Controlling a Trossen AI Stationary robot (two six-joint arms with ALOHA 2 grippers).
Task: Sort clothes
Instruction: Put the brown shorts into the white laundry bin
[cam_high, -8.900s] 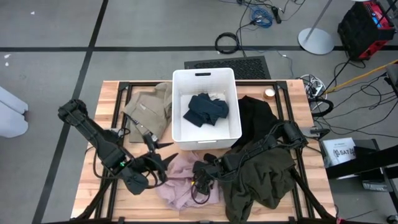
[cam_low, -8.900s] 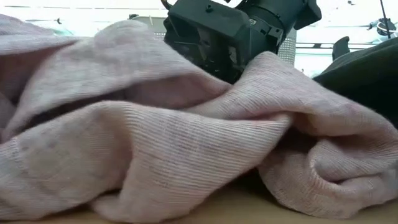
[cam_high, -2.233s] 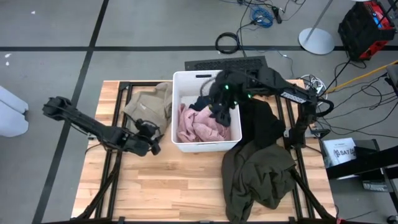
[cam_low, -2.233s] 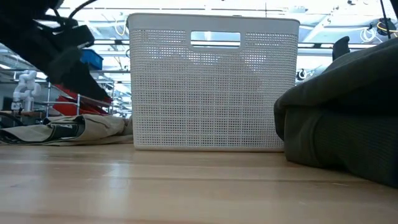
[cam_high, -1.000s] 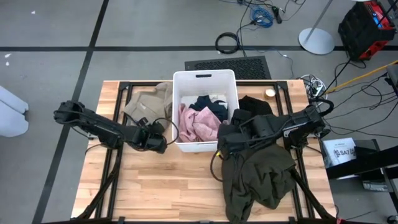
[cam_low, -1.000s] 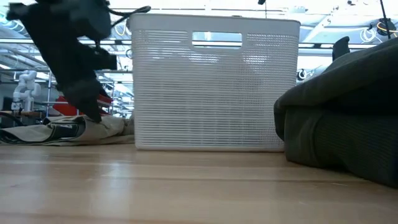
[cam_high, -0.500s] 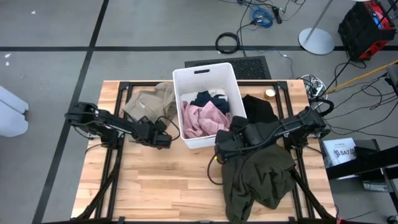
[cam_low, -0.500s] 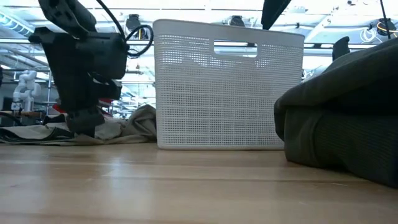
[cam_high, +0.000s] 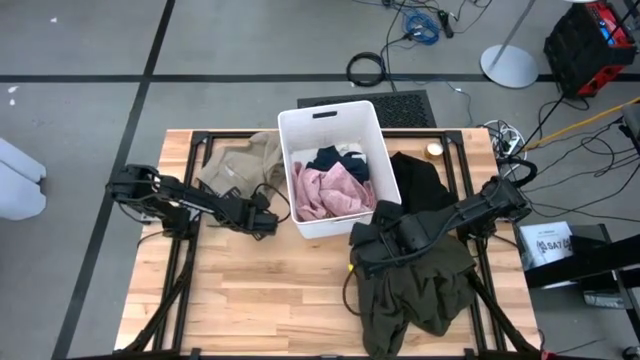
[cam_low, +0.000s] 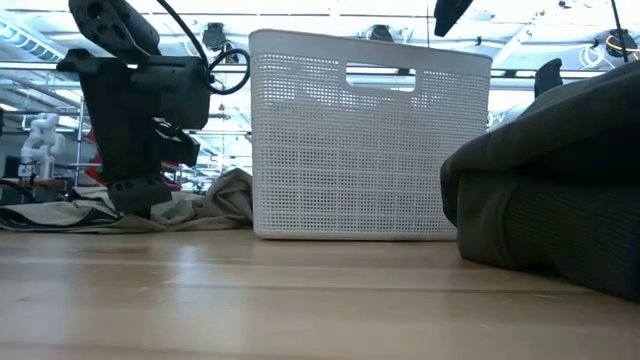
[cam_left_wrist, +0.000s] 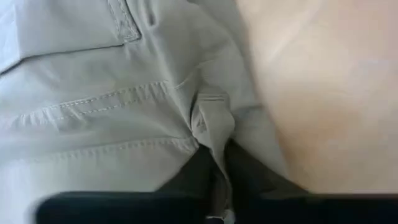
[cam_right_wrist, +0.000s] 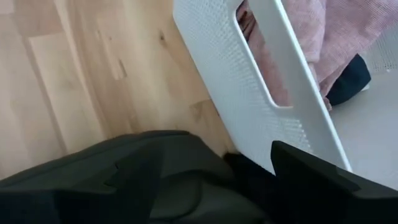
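Two garments, pale pink knit (cam_high: 325, 190) and navy blue (cam_high: 331, 160), sat in white perforated plastic bin (cam_high: 300, 205). We had left gripper (cam_high: 262, 222) pinching tan khaki garment (cam_left_wrist: 118, 99) fold beside bin; next: lift, carry over rim. Right gripper (cam_high: 362, 248) spread over dark olive green garment (cam_high: 415, 285).

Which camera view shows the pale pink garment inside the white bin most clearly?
The high view shows it best: the pale pink garment lies in the white bin, beside the navy blue garment. The right wrist view shows only part of it, over the bin wall and through the handle slot. The low and left wrist views do not show it.
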